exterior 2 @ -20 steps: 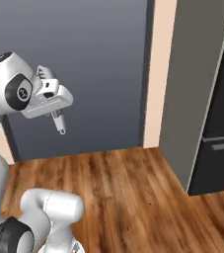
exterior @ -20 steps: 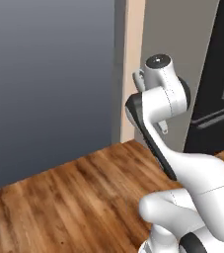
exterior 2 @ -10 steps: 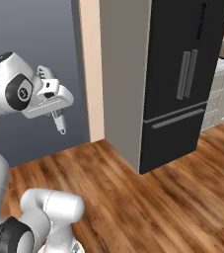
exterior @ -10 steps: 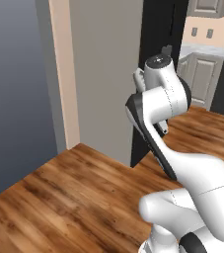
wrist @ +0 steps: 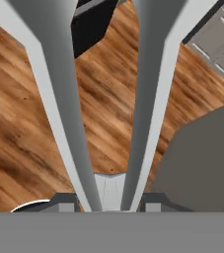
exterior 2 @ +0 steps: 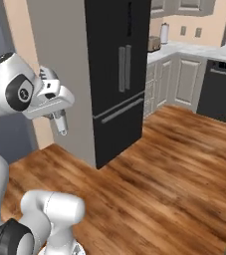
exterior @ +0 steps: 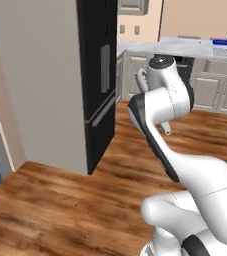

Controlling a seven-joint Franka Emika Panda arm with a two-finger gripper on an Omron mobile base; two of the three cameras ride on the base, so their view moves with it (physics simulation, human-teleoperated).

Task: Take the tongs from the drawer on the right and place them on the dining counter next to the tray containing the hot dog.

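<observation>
Two long silver-grey arms of the tongs (wrist: 59,99) rise through the hand view, joined at the bottom between my fingers. My gripper (wrist: 106,200) is shut on that joined end. In the right base view the gripper (exterior 2: 57,117) hangs high over the wood floor, with the tongs (exterior 2: 62,128) poking down from it. Far off at the top right of the left base view lies the marble kitchen counter (exterior: 185,46), with a small blue thing (exterior: 220,42) on it. Any hot dog there would be too small to make out. The drawer is out of view.
A tall black fridge (exterior 2: 117,74) set in a grey housing (exterior: 40,80) stands close ahead. Beige cabinets (exterior 2: 181,79) and a dark dishwasher front (exterior 2: 219,92) line the far wall. Wood floor (exterior 2: 169,164) stretches between them and me.
The base has turned: the grey wall has slid mostly out of both base views, and the fridge and kitchen have come in. The arm keeps its pose, still gripping the tongs.
</observation>
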